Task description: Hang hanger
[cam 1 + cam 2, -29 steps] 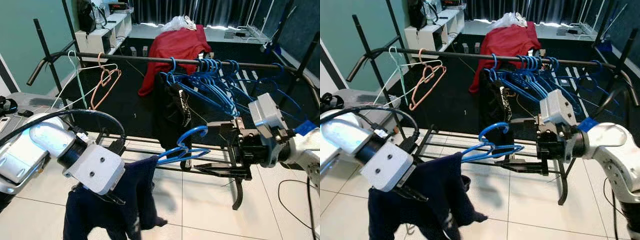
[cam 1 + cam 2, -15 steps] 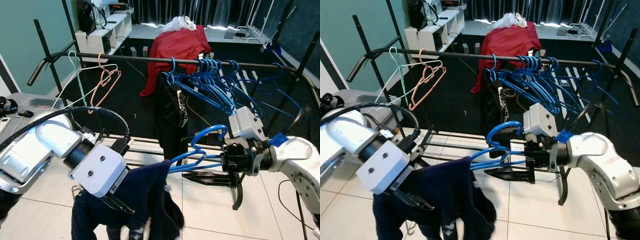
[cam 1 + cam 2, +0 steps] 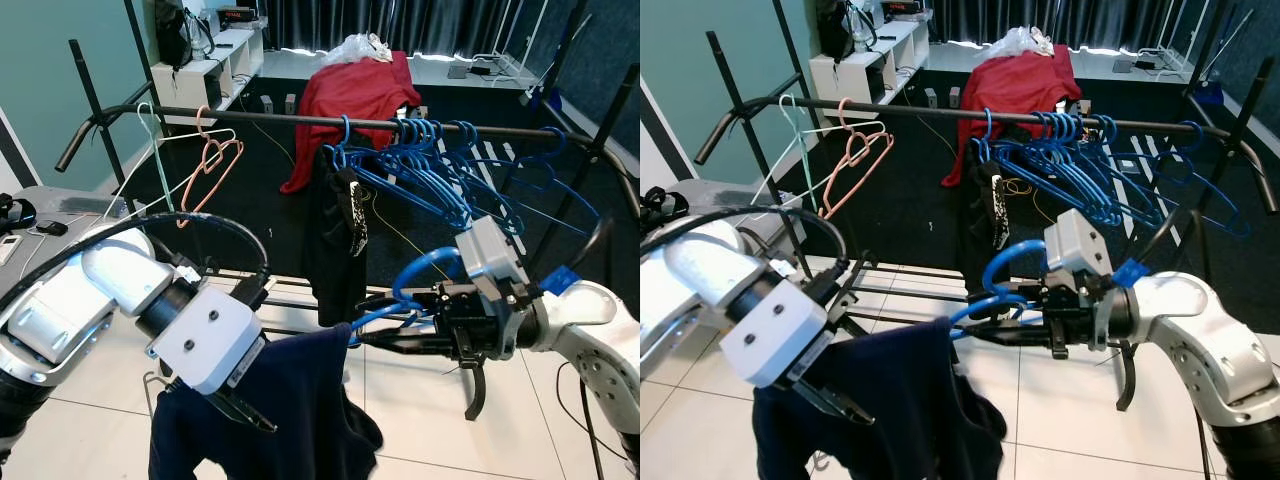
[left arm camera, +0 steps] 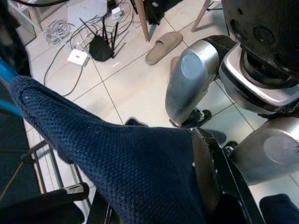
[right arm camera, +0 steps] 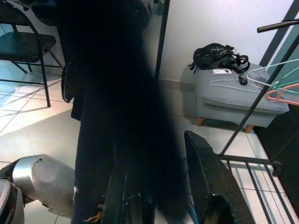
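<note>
Right hand (image 3: 375, 338) gripping blue hanger (image 3: 425, 275)

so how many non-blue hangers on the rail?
3, all at the rail's left end: a green hanger, a white hanger and a pink hanger, bunched together. Others may hide among the blue ones.

Dark curtains cover the far end (image 3: 400, 15); head views are sharp, while a dark blur smears the right wrist view.

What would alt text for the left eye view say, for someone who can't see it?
Two robot arms hold a navy garment on a blue hanger: left gripper on the cloth, right gripper on the hanger. Behind stands a clothes rail with blue hangers.
</note>
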Robot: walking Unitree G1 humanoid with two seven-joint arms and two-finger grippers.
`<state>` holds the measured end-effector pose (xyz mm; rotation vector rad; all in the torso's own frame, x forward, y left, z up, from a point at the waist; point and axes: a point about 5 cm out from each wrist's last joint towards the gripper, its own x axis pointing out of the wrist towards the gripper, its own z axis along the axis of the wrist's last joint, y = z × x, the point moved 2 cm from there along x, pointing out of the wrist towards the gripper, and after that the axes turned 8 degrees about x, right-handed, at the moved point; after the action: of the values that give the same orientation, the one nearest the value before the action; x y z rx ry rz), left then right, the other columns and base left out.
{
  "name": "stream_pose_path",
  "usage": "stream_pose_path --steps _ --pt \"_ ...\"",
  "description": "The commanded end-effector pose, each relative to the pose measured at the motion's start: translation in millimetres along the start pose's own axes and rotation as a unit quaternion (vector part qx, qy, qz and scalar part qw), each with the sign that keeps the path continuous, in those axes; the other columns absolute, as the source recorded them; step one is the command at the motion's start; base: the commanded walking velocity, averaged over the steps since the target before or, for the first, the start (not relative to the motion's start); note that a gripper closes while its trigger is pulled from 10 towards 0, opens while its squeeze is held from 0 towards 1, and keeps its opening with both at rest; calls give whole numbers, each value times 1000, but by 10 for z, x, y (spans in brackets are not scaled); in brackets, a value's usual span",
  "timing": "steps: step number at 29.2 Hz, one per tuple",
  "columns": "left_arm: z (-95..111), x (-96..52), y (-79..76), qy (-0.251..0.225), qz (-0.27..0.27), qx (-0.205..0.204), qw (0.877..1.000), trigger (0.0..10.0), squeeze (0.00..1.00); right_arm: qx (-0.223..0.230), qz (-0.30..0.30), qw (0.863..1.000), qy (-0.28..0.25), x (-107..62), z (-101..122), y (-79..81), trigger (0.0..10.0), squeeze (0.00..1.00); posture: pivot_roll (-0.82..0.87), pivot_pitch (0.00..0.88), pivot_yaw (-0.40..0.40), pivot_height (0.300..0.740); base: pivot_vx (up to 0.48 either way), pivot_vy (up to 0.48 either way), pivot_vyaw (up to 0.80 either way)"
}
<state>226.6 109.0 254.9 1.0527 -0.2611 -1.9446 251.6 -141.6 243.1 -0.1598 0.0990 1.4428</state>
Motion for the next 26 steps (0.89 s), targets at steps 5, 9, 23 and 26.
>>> stream_pose_path --steps 5,9,23,26 --pt "-60 -51 53 37 0 23 999 10000 0 -4 25 1000 9 24 25 61 0 0 -62 0 15 740 0 0 0" --pt "-141 -85 50 58 1 10 998 10000 255 -3 25 1000 9 6 33 66 0 0 -64 1 16 740 0 0 0" --pt "-93 -448 400 14 184 -13 983 10000 220 -7 -25 1000 -7 -17 40 -46 0 0 -63 7 19 740 0 0 0" --pt "39 -782 456 -63 288 -36 955 10000 0 -12 -100 994 -36 -128 98 -212 0 0 -61 8 21 740 0 0 0"
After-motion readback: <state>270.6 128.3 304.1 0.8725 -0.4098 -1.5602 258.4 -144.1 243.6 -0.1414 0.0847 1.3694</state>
